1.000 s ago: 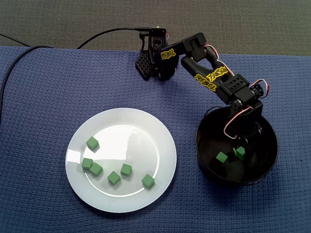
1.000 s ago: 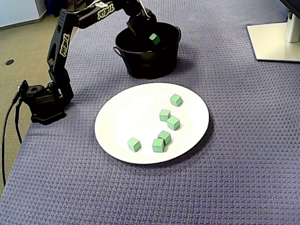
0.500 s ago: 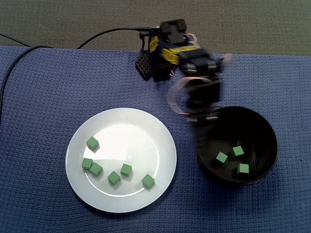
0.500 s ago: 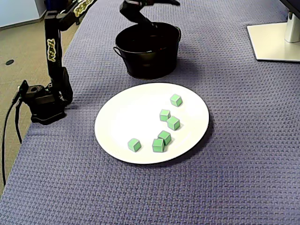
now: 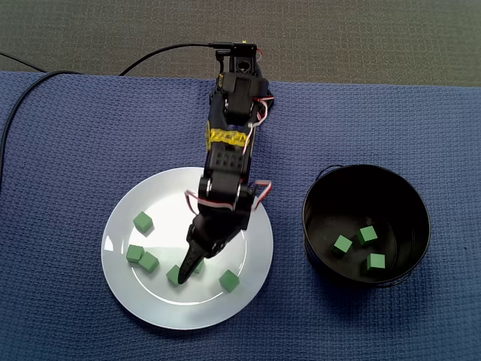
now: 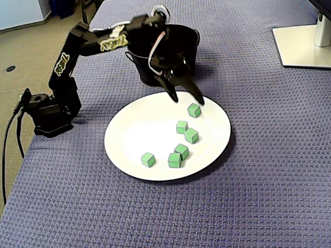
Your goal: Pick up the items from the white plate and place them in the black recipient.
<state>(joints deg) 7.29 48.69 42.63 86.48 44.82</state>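
Several green cubes lie on the white plate (image 5: 161, 199) (image 6: 132, 132), among them one at the left (image 5: 143, 222) and one near the bottom right (image 5: 229, 280) (image 6: 194, 110). The black bowl (image 5: 402, 199) (image 6: 189, 61) holds three green cubes (image 5: 367, 234). My gripper (image 5: 192, 265) (image 6: 186, 99) hangs open over the plate with nothing between its fingers. In a fixed view from above it partly covers a cube (image 5: 174, 275). In the other fixed view its tips sit just above the cube nearest the bowl.
A blue woven cloth (image 5: 60, 150) covers the table. The arm's base (image 6: 46, 111) sits at the cloth's edge, with a black cable (image 5: 150, 53) running off it. A white stand foot (image 6: 302, 46) lies at the far right corner.
The gripper let a green cube drop in the bowl, which now holds three. It then swung out of the bowl and came down over the plate, open.
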